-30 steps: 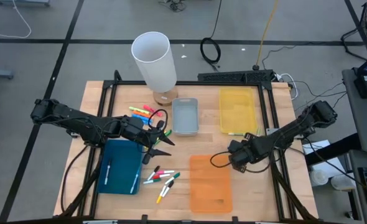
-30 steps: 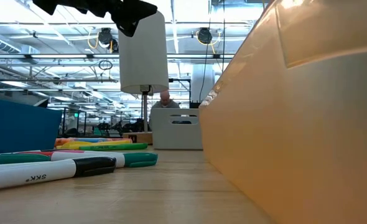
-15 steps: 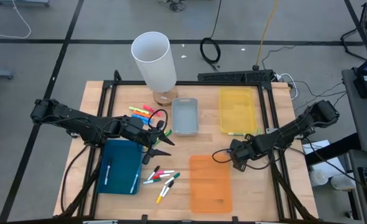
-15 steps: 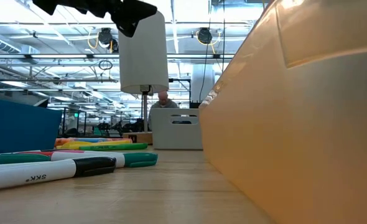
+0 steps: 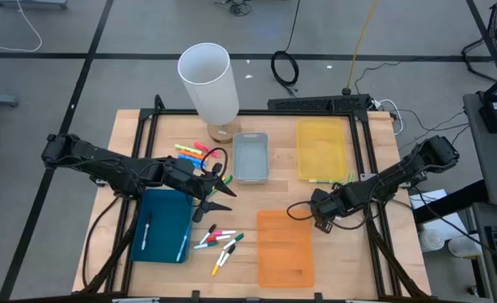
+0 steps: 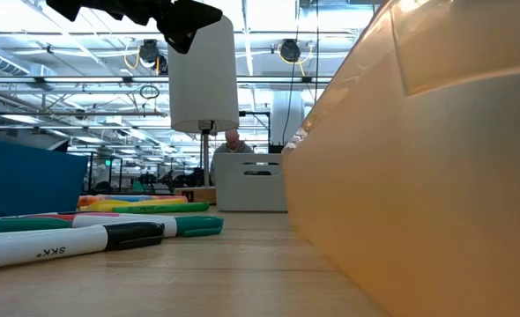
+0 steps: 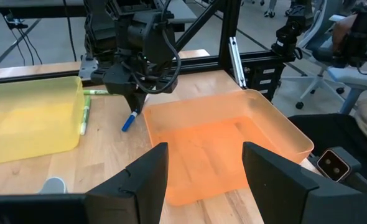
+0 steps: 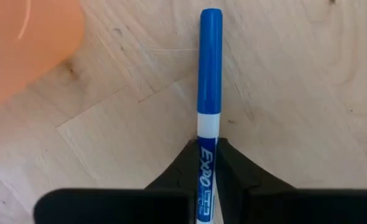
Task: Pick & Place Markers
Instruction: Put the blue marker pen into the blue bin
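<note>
Right pincer is clamped on the white barrel of a blue-capped marker lying on the worktop beside the orange tray. Light, stiff and smooth, it likely slips unless held mid-barrel. Left pincer hovers open.

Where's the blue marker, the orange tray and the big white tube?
blue marker [image 8: 211, 62]: right wrist view, on its blue cap.
orange tray [image 5: 285, 265]: high view, on its bare floor.
big white tube [image 5: 218, 94]: high view, on its side wall.
</note>
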